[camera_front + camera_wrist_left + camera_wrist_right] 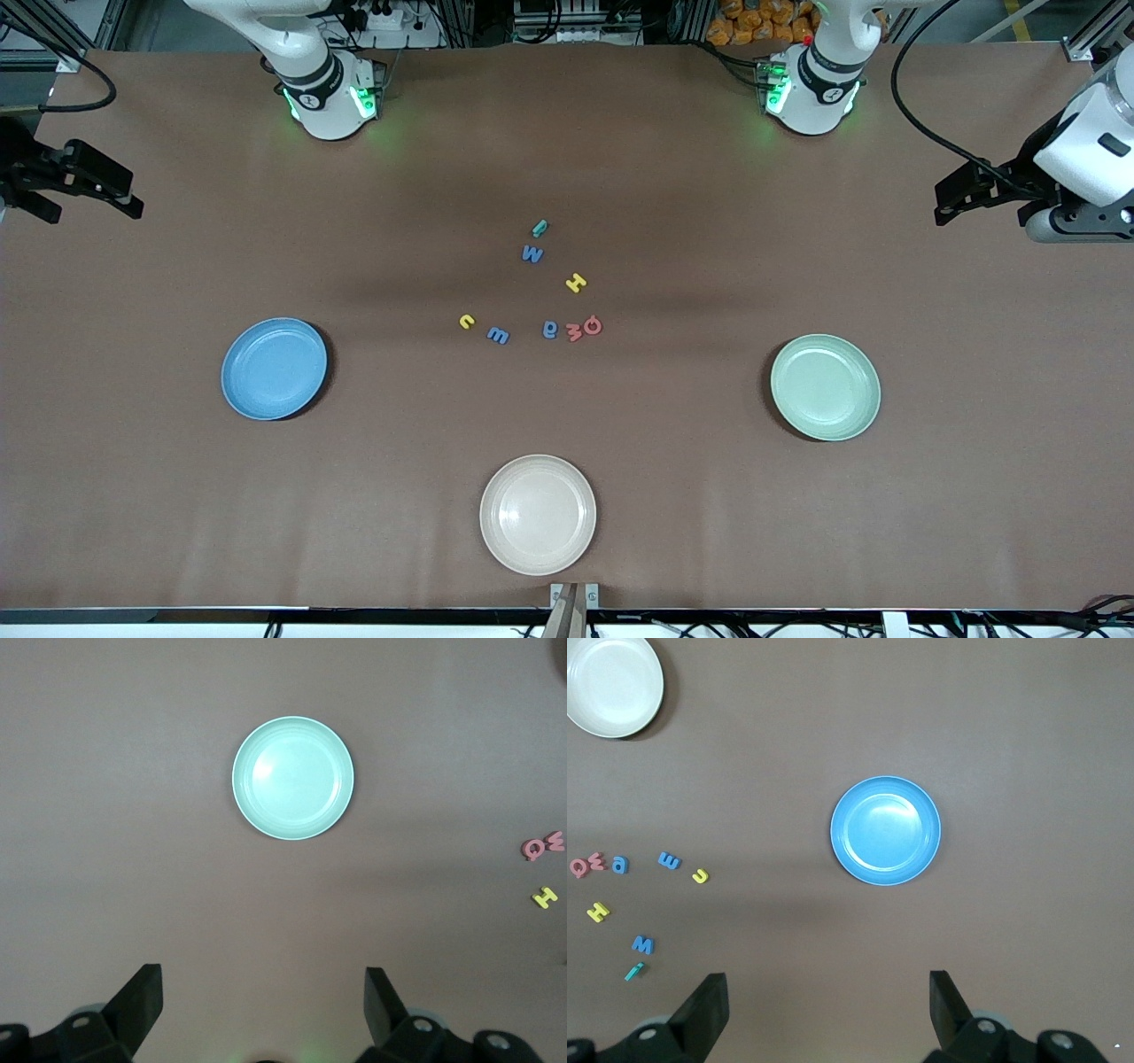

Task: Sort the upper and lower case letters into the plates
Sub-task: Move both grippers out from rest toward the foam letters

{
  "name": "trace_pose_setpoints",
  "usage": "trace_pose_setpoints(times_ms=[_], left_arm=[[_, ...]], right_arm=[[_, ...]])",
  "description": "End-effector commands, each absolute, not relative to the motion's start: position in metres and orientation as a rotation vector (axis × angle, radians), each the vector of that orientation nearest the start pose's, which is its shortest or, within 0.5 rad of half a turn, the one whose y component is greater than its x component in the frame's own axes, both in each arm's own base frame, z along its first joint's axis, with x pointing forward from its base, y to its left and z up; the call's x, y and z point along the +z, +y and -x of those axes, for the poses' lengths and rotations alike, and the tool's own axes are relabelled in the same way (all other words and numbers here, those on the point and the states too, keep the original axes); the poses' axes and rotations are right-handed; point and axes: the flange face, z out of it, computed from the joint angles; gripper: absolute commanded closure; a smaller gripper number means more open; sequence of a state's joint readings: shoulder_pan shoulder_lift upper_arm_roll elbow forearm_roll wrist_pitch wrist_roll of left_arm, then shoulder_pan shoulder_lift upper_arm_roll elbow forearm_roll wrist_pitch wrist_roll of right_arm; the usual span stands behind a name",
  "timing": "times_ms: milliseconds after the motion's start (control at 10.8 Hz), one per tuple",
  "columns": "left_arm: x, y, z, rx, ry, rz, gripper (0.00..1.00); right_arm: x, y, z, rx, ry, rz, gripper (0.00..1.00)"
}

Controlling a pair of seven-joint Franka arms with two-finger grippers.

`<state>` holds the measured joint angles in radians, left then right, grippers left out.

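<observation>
With both arms waiting high at the two ends of the table, nothing has been sorted yet: all eight letters lie loose on the brown table [177,532] near the centre of the front view. Topmost there is a teal i [539,228], and just below it a blue M [532,254]. A yellow H [576,283] sits lower and toward the left arm's end. Along the lowest row of the cluster run a yellow c [466,322], a blue m [498,335], a blue a [549,330], then a red w [574,332] touching a red Q [592,325].

The blue plate [274,368] rests at centre-left of the front view, toward the right arm's end, and holds nothing. The pale green plate [825,386] lies at centre-right, toward the left arm's end, also bare. A cream plate [538,514] sits at bottom centre, nearest the front camera.

The left gripper [264,997] hangs over the table with the green plate centred in its wrist view, fingers spread wide with nothing between them. The right gripper [828,1001] hangs likewise with the blue plate ahead of it, jaws fully apart and gripping nothing
</observation>
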<state>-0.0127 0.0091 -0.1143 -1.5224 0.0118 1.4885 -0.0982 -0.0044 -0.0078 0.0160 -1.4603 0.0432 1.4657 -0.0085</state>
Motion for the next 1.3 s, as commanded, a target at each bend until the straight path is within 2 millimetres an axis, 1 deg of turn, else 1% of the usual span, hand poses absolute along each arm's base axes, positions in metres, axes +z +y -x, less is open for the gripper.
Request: trace_pose_setpoints(times_ms=[0, 93, 279, 372, 744, 837, 1023, 1209], left_arm=[[0.641, -0.065, -0.547, 0.066, 0.030, 3.144, 0.00], [0.640, -0.063, -0.547, 0.067, 0.027, 3.138, 0.00], [0.639, -0.071, -0.548, 0.060, 0.046, 3.139, 0.00], [0.631, -0.078, -0.552, 0.074, 0.065, 3.139, 0.00], [0.598, -0.083, -0.568, 0.169, 0.080, 3.139, 0.00], [0.597, -0.091, -0.567, 0.172, 0.101, 3.138, 0.00], [0.595, -0.097, -0.567, 0.178, 0.116, 3.142, 0.00], [0.592, -0.105, -0.568, 0.191, 0.107, 3.185, 0.00]], right_arm=[[0.673, 0.009, -0.535, -0.027, -0.052, 3.105, 0.00], [0.673, 0.009, -0.536, -0.024, -0.052, 3.105, 0.00], [0.672, 0.009, -0.537, -0.024, -0.051, 3.105, 0.00], [0.672, 0.010, -0.537, -0.024, -0.052, 3.104, 0.00], [0.670, 0.009, -0.537, -0.017, -0.047, 3.104, 0.00], [0.669, 0.009, -0.538, -0.015, -0.049, 3.103, 0.00], [0.669, 0.010, -0.538, -0.015, -0.047, 3.104, 0.00], [0.669, 0.010, -0.537, -0.014, -0.047, 3.104, 0.00]])
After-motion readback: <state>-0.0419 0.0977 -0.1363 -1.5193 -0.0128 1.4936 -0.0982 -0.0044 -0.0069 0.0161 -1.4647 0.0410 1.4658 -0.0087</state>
